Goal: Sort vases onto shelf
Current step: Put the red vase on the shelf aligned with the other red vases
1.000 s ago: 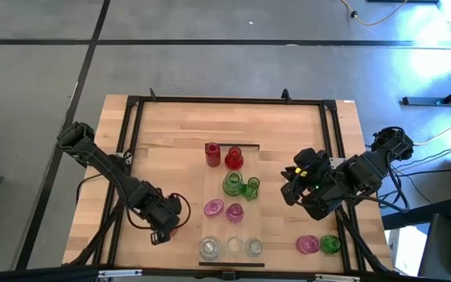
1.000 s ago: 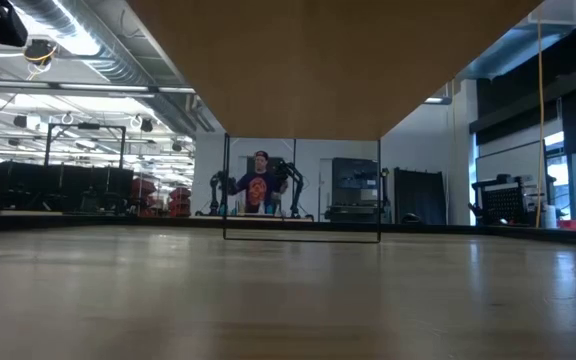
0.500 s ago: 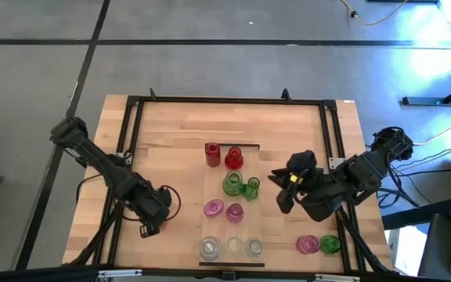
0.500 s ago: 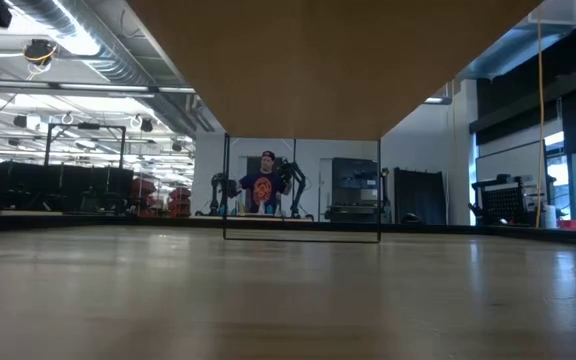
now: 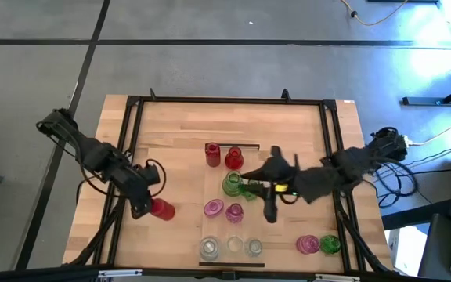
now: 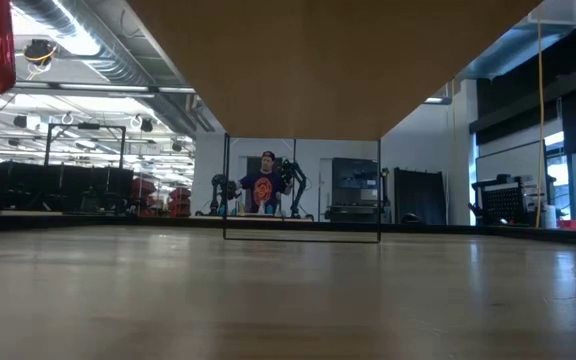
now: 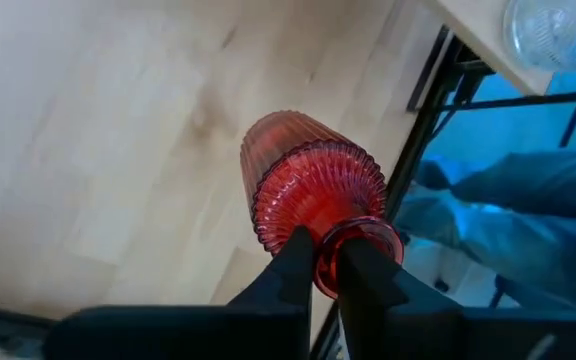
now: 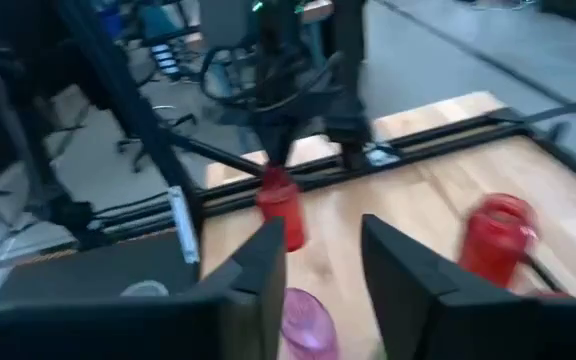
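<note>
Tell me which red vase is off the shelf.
The red vase in the left claw, over the table's left side; the other two stand on the shelf.

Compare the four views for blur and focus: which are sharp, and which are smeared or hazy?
High view: crisp except the right arm, smeared above the shelf. Right wrist view: smeared throughout, its red vases soft. Left wrist view: the held red vase is fairly sharp, the background beyond the table edge hazy blue. Low view: the room is clear, but the tabletop in front is soft.

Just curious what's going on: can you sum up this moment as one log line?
left tool: shut on red vase, off shelf | right tool: open, over shelf | sorting unfinished
</note>
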